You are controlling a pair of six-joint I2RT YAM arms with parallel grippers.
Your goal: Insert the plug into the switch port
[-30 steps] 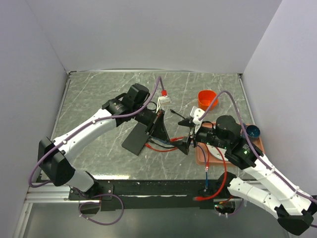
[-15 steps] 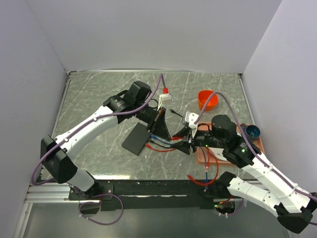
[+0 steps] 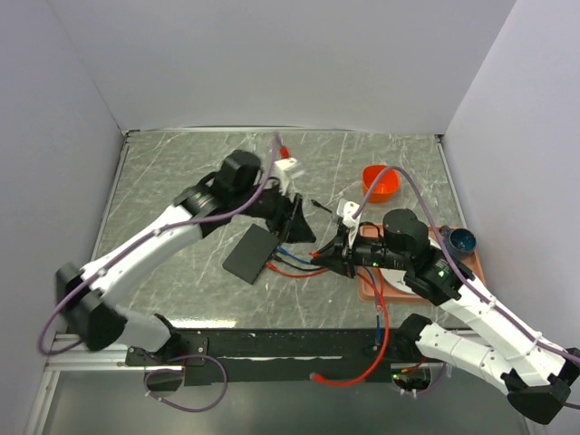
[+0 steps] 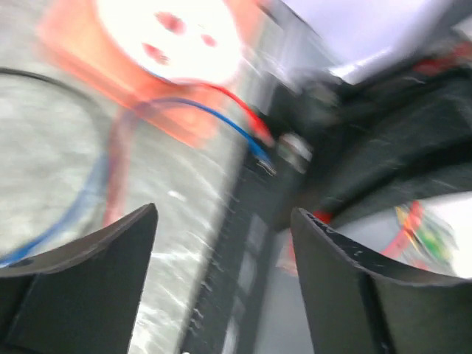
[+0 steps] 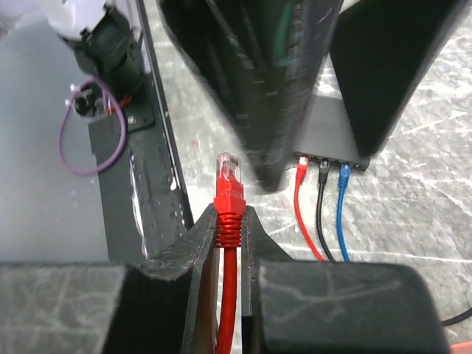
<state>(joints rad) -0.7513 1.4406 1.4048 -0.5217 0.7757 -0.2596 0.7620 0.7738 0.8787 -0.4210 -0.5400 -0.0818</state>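
The red plug (image 5: 228,175) stands upright between my right gripper's (image 5: 229,218) fingers, which are shut on its ribbed boot; its red cable (image 3: 362,362) loops down past the table's front edge. The flat black switch box (image 3: 251,254) lies at mid-table. Its port row (image 5: 324,156) holds a red, a black and a blue plug, a short way to the left of the held plug. In the top view my right gripper (image 3: 333,256) sits just right of the box. My left gripper (image 3: 299,222) hangs above the box's far right end, open (image 4: 223,214) and holding nothing.
An orange bowl (image 3: 381,181) stands at the back right. A salmon-pink tray (image 3: 370,288) with a white plate and a dark blue cup (image 3: 462,240) lies under my right arm. The left gripper's dark fingers (image 5: 383,66) hide part of the box in the right wrist view.
My right gripper has closed on the red plug. My left gripper has opened, let go and drawn back. The red cable's slack has dropped toward the front edge.
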